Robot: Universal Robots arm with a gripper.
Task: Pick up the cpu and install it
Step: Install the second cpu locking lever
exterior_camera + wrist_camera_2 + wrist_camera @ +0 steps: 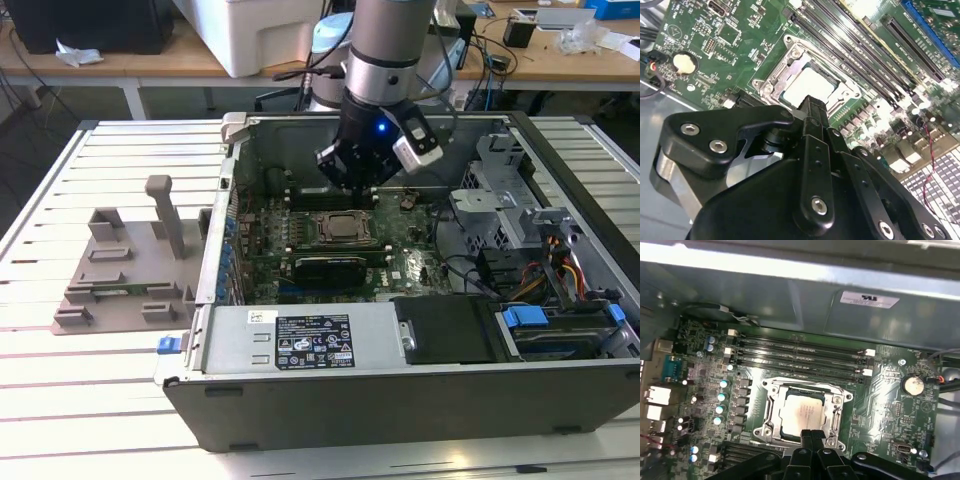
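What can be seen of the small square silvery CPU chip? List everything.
The small flat square CPU with a silvery-white metal top lies flat in the metal-framed socket on the green motherboard inside the open computer case. A thin darker rim runs round its pale lid, and the top looks smooth and faintly marked. The second wrist view shows it as a bright square in the same frame. The black gripper hangs just above its near edge; whether they touch cannot be told. Nothing else rests on it.

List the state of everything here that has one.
cpu: seated flat in the socket.
socket: frame around the cpu, no cooler over it.
gripper: shut, empty, above the socket.
case: side open, lying flat.
fixture: holding a thin green memory stick, outside the case.
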